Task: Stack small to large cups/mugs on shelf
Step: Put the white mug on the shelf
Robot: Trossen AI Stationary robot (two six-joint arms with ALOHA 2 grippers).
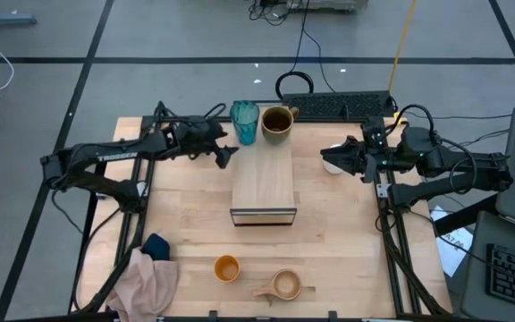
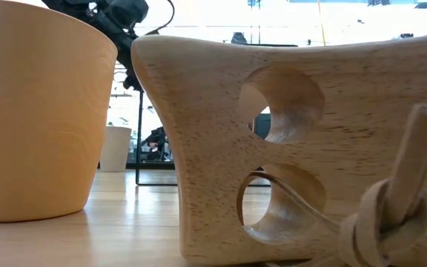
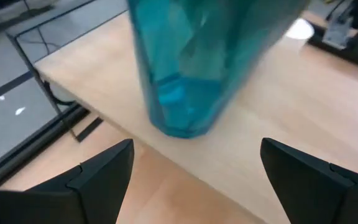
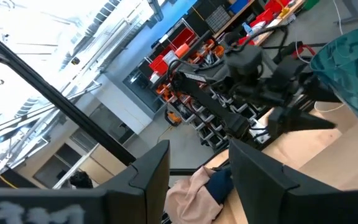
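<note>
A light-wood shelf point(image 1: 263, 185) lies in the middle of the table, its long axis running from the far edge toward the near one, its plank top bare but for the far end. At its far end stand the tall teal tumbler point(image 1: 245, 122) and, just beside it, the dark olive-brown mug point(image 1: 276, 122). The left gripper point(image 1: 223, 152), fingers spread wide and empty, hovers near the shelf's far left corner; its wrist view shows the tumbler upright straight ahead, between the line of its fingers, so this arm looks the nearer for a grab. The right gripper point(image 1: 336, 159) is poised off the shelf's right side, above a white mug point(image 1: 333, 163); its half-parted fingers hold nothing. A small orange cup point(image 1: 227, 268) and a tan wooden handled cup point(image 1: 284, 285) wait at the near edge.
</note>
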